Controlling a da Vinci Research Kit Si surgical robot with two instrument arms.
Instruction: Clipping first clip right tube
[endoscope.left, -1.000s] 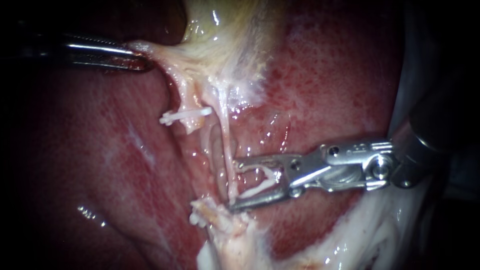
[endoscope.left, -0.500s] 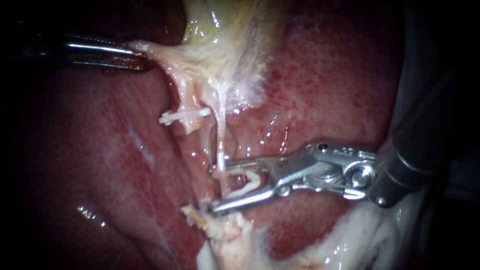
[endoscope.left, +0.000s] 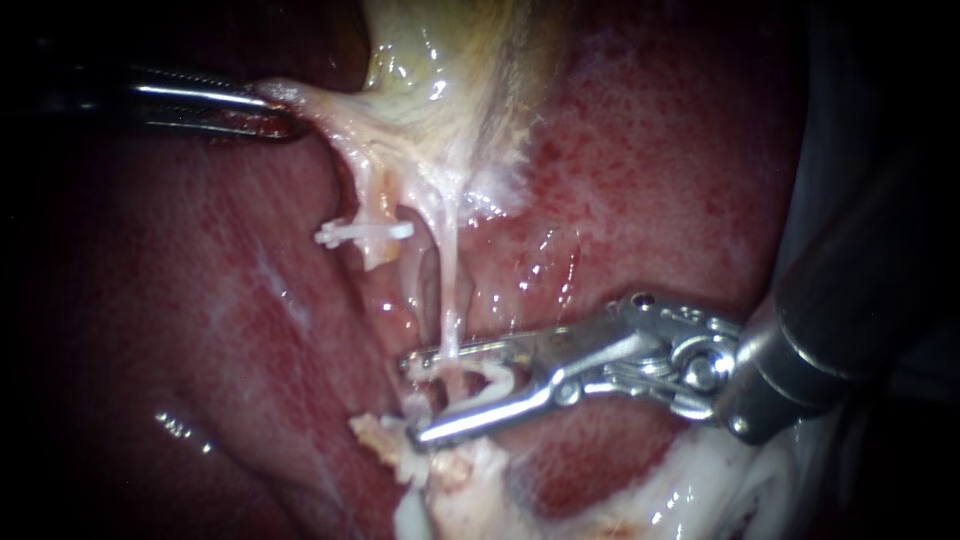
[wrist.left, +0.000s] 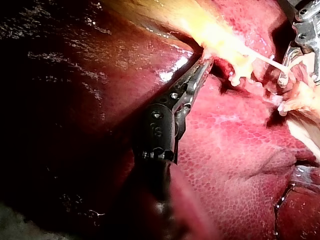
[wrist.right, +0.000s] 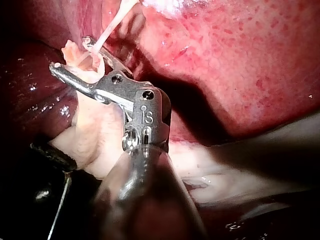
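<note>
Mottled red liver (endoscope.left: 650, 180) filling the field, pale yellow gallbladder (endoscope.left: 440, 60) up top. Bright steel right instrument (endoscope.left: 412, 398), jaws parted yet gripping a white open clip (endoscope.left: 490, 380), thin pale right tube (endoscope.left: 452, 290) running straight down between them. Left instrument (endoscope.left: 288, 120), jaws clamped on the gallbladder's edge. Closed white clip (endoscope.left: 365, 232) across the neighbouring tube (endoscope.left: 375, 195).

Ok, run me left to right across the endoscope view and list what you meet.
Left instrument gripping gallbladder tissue → clip on the left tube → right tube. Left out: the right instrument, carrying an unclosed clip astride the right tube.
</note>
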